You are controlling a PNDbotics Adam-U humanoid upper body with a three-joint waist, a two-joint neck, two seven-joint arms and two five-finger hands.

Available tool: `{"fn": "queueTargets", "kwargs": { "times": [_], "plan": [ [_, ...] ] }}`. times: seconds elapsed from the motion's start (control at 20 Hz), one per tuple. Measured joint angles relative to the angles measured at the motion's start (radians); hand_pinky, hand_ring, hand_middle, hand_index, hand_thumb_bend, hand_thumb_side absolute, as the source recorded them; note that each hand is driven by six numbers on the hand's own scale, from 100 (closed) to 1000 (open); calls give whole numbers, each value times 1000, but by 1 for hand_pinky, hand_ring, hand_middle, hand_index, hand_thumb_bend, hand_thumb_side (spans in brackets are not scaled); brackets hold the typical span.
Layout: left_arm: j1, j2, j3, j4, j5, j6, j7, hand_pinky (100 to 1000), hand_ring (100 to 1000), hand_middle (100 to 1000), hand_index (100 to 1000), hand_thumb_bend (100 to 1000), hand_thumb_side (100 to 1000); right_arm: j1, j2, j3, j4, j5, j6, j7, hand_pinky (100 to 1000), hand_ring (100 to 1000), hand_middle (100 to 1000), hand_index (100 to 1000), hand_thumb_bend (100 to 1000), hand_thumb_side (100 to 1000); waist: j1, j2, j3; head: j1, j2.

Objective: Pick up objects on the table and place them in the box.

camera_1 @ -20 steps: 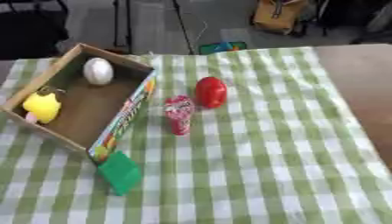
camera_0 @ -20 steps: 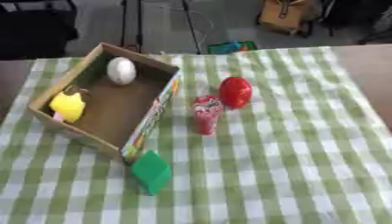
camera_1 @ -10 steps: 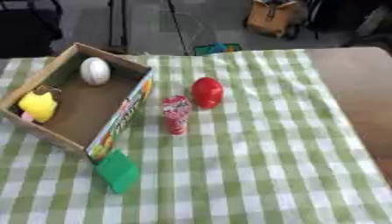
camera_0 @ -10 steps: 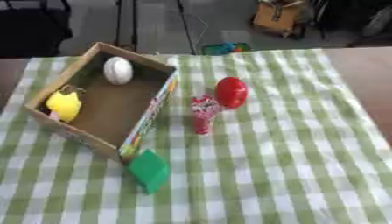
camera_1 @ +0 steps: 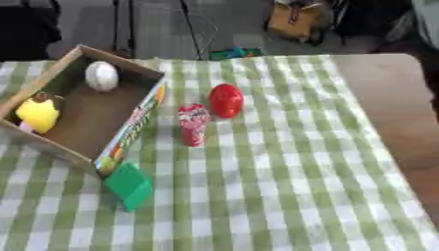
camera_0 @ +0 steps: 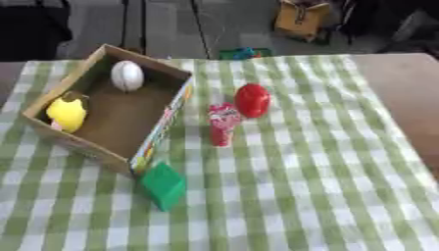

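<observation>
An open cardboard box (camera_0: pixel 176 78) lies at the left of the table on a green-checked cloth. Inside it are a white egg-shaped object (camera_0: pixel 127 75) at the far end and a yellow object (camera_0: pixel 66 112) at the left wall. On the cloth to the box's right stand a red rounded object (camera_0: pixel 252 100) and a red-and-pink packet (camera_0: pixel 223 122), upright and close together. A green block (camera_0: pixel 164 185) lies by the box's near corner. Neither of my hands shows in either view.
The bare brown table (camera_1: pixel 399 103) runs along the right of the cloth (camera_0: pixel 326 176). Beyond the far edge are a dark floor, thin stand legs, a brown bag (camera_0: pixel 302 18) and a small blue-green item (camera_0: pixel 243 53).
The whole picture has shifted slightly between frames, so the camera has moved. The objects keep their places relative to each other.
</observation>
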Motion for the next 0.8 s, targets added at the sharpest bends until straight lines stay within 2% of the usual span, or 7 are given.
{"fn": "queueTargets", "kwargs": {
  "times": [0.3, 0.35, 0.45, 0.55, 0.8],
  "plan": [
    [-1, 0, -8, 0, 12, 2, -13, 829, 853, 853, 852, 168, 1000, -108, 137, 47, 314, 159, -95, 75, 791, 884, 961, 1000, 100, 821, -1, -1, 17, -25, 1],
    [-1, 0, -11, 0, 14, 1, -15, 830, 853, 851, 852, 167, 1000, -121, 160, 50, 364, 188, -109, 82, 784, 884, 964, 1000, 137, 806, -1, -1, 21, -29, 1],
    [-3, 0, -12, 0, 18, 1, -19, 830, 853, 850, 852, 164, 1000, -143, 204, 48, 457, 242, -133, 87, 780, 886, 964, 1000, 190, 781, -1, -1, 26, -38, 3],
    [-7, -1, -15, 0, 22, 1, -23, 830, 853, 849, 851, 164, 1000, -159, 244, 38, 536, 289, -149, 82, 780, 887, 963, 1000, 198, 776, -1, 0, 30, -43, 5],
    [-15, -2, -19, 0, 29, -1, -30, 830, 853, 847, 849, 159, 1000, -176, 316, 8, 666, 380, -165, 49, 781, 891, 966, 1000, 225, 764, 1, 10, 40, -42, 6]
  ]
}}
